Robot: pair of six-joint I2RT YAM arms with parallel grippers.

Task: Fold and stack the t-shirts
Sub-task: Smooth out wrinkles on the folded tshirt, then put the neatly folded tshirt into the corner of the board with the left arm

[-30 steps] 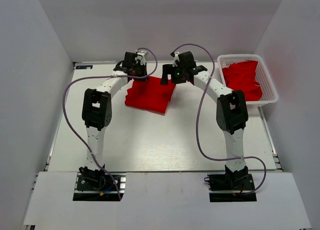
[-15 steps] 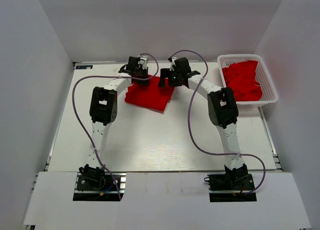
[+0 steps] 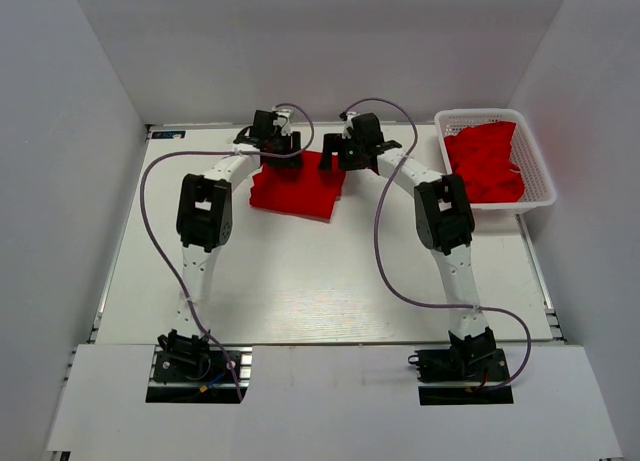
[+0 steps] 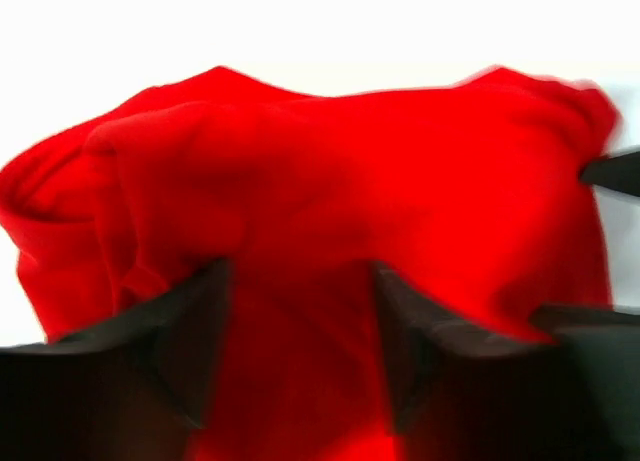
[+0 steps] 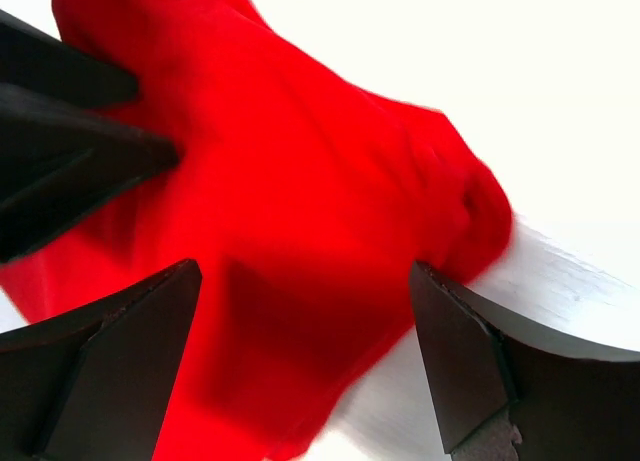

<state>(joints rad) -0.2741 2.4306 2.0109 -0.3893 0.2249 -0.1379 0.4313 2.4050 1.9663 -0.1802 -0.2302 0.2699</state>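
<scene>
**Both grippers spread over the folded shirt**

A folded shirt (image 3: 296, 190) lies on the table (image 3: 300, 281) at its far middle, between the two arms. The left gripper (image 3: 268, 147) is at the shirt's far left corner and the right gripper (image 3: 338, 158) at its far right corner.

In the left wrist view the fingers (image 4: 185, 326) stand apart with red cloth (image 4: 350, 181) filling the gap. In the right wrist view the fingers (image 5: 130, 356) are spread wide, with the shirt's edge (image 5: 300, 211) between them. Both views are blurred, so it is unclear whether any fingertip touches the cloth.

Crumpled shirts (image 3: 484, 161) fill the white basket (image 3: 541, 177) at the table's far right, well apart from the folded one.
</scene>
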